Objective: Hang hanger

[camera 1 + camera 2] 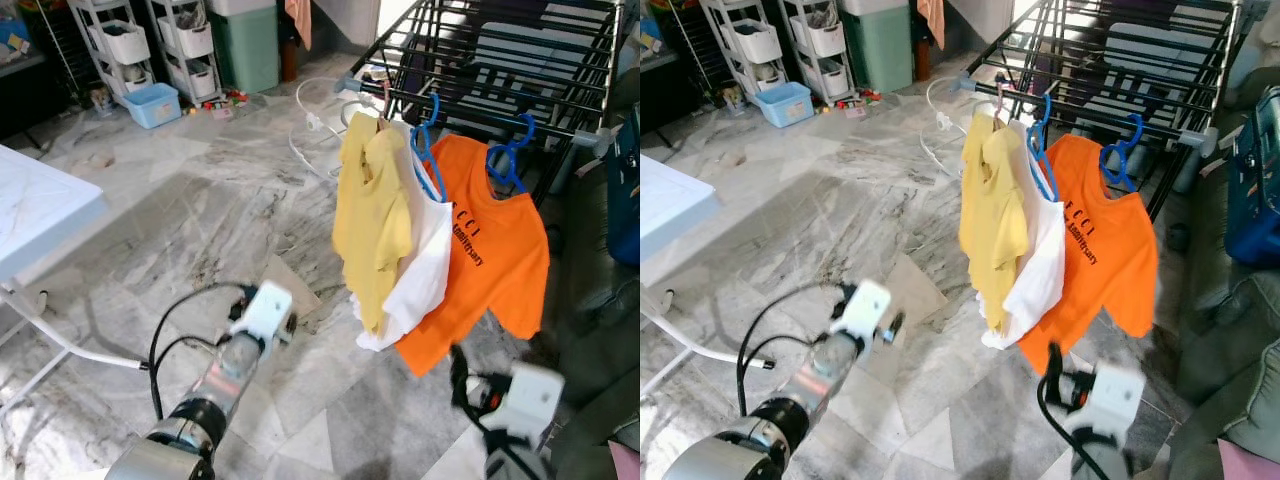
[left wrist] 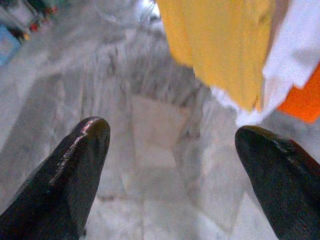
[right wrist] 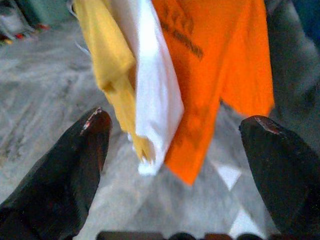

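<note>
A yellow shirt [image 1: 372,220], a white shirt [image 1: 432,262] and an orange shirt [image 1: 492,262] hang side by side from the front rail of a black drying rack [image 1: 500,60]. Blue hangers [image 1: 428,150] carry the white and orange shirts. The yellow shirt's hanger hook [image 1: 385,100] is pale. My left gripper [image 2: 172,165] is open and empty above the marble floor, low and left of the yellow shirt. Just below and in front of the orange shirt's hem, my right gripper [image 3: 175,160] is open and holds nothing.
A white table [image 1: 40,210] stands at the left. Storage carts [image 1: 125,45], a blue bin [image 1: 152,103] and a green bin [image 1: 245,45] line the back. White hose [image 1: 310,120] lies on the floor by the rack. A blue bag [image 1: 625,190] is at the right.
</note>
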Available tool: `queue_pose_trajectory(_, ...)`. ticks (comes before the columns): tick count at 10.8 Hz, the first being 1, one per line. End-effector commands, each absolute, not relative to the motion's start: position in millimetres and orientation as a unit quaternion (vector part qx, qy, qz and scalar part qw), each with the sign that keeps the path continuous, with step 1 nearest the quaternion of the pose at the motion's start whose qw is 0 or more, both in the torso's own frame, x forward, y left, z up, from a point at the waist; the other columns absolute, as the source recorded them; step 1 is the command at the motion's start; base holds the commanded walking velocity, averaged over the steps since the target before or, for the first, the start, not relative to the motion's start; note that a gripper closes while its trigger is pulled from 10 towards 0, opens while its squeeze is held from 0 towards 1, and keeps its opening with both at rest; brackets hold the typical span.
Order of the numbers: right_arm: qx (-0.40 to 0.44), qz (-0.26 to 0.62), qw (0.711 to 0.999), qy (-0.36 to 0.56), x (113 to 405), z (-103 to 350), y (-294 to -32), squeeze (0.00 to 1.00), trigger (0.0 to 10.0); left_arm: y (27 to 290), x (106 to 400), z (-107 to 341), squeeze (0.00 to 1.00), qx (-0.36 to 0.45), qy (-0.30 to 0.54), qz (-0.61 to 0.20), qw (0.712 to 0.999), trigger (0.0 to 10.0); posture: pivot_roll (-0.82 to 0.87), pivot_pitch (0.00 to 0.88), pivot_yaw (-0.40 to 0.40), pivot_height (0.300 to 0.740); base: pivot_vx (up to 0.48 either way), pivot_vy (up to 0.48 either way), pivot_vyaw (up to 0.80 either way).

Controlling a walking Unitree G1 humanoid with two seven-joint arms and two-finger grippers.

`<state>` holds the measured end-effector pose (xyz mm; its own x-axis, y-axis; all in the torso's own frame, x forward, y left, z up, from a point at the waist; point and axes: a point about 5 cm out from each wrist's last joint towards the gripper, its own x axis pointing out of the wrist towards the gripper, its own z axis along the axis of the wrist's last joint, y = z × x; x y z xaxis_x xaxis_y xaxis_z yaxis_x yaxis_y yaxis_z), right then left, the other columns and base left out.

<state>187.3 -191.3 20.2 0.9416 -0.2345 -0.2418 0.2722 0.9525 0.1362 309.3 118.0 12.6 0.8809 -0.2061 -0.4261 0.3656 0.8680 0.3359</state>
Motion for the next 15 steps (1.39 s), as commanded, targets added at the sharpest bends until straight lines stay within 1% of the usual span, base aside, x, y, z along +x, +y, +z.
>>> queue_pose_trajectory(1, 0.097, -0.139, 0.978, 0.122, 184.0, 13.1, -194.3, 0.0, 10.0, 126.8, 304.5, 5.1, 0.0, 0.216, 0.218, -0.142, 0.941, 10.0, 0.01, 0.009, 0.001, 0.74, 0.0, 0.315, 0.0)
queue_pose_trajectory(2, 0.111, -0.152, 0.973, 0.135, 177.0, 2.8, -196.2, 0.0, 10.0, 135.9, 305.6, 4.0, 0.0, 0.198, 0.238, -0.111, 0.944, 10.0, 0.01, 0.009, 0.006, 0.74, 0.0, 0.349, 0.0)
queue_pose_trajectory(3, 0.12, -0.161, 0.97, 0.14, 173.6, -1.1, -196.8, 0.0, 10.0, 136.6, 306.6, 5.4, 0.0, 0.208, 0.232, -0.115, 0.943, 10.0, 0.01, 0.009, 0.007, 0.74, 0.0, 0.349, 0.0)
queue_pose_trajectory(4, 0.16, -0.181, 0.96, 0.143, 168.8, -8.0, -194.6, 0.0, 10.0, 138.2, 307.6, 6.7, 0.0, 0.216, 0.228, -0.122, 0.942, 10.0, 0.01, 0.011, 0.017, 0.74, 0.0, 0.405, 0.0)
queue_pose_trajectory(5, 0.175, -0.19, 0.956, 0.136, 170.1, -7.8, -193.8, 0.0, 10.0, 137.6, 309.3, 8.3, 0.0, 0.22, 0.226, -0.125, 0.941, 10.0, 0.01, 0.014, 0.025, 0.74, 0.0, 0.42, 0.0)
queue_pose_trajectory(7, 0.167, -0.19, 0.959, 0.129, 173.8, -5.9, -192.6, 0.0, 10.0, 137.1, 310.9, 9.8, 0.0, 0.225, 0.226, -0.129, 0.939, 10.0, 0.0, 0.014, 0.032, 0.74, 0.0, 0.48, 0.0)
queue_pose_trajectory(10, 0.162, -0.196, 0.959, 0.127, 172.4, -7.8, -198.3, 0.0, 10.0, 137.9, 313.5, 12.3, 0.0, 0.231, 0.223, -0.13, 0.938, 10.0, 0.0, 0.008, 0.034, 0.74, 0.0, 0.48, 0.0)
queue_pose_trajectory(13, 0.158, -0.203, 0.959, 0.117, 176.7, -5.3, -200.8, 0.0, 10.0, 131.2, 312.0, 10.9, 0.0, 0.234, 0.222, -0.142, 0.936, 10.0, 0.0, 0.007, 0.038, 0.74, 0.0, 0.48, 0.0)
queue_pose_trajectory(15, 0.155, -0.211, 0.956, 0.131, 173.9, -13.4, -204.0, 0.0, 10.0, 127.0, 309.0, 7.5, 0.0, 0.238, 0.228, -0.152, 0.932, 10.0, -0.01, 0.003, 0.03, 0.74, 0.0, 0.418, 0.0)
